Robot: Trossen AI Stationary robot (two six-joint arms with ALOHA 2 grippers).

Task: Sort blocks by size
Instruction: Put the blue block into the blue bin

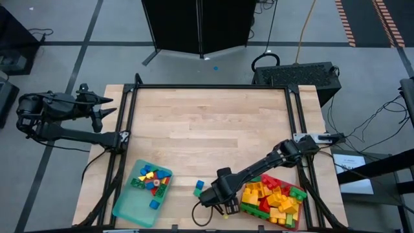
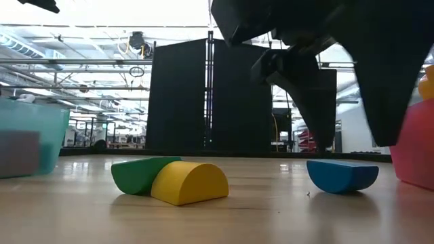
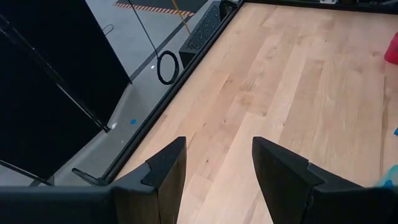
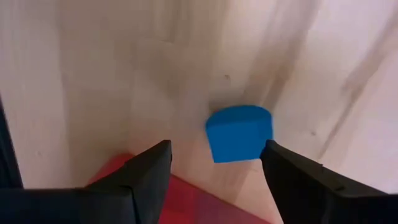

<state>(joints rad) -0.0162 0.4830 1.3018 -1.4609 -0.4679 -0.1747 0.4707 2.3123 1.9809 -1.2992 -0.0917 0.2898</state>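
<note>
- Right pincer point(image 1: 223, 208): fingers apart, holding nothing; poised low over the near part of the worktop point(image 1: 213, 123), between the two trays.
- Blue block point(image 4: 239, 132): smooth, with one rounded edge; lies on the bare wood straight ahead of the right pincer's open fingers, apart from both. Nothing lies between it and the fingers.
- Red tray point(image 1: 292, 221): flat, glossy plastic, just beside the right pincer on its outer side; its edge shows under the pincer in the right wrist view. Heaped with blocks point(image 1: 275, 197), mostly yellow, some red and green, chunky and studded.
- Teal tray point(image 1: 126, 210): translucent, shallow, rounded corners; well away on the right pincer's other side. Holds small blocks point(image 1: 152, 180) in mixed colours.
- Loose pair point(image 2: 169, 179): a green piece and a yellow half-round piece, touching, on the wood between the right pincer and the teal tray. Smooth, matte.
- Left pincer point(image 3: 217, 165): fingers apart, empty; parked off the worktop's far left corner, well apart from all blocks.
- Worktop: pale wood planks, visible grain, black metal frame round the edge.
</note>
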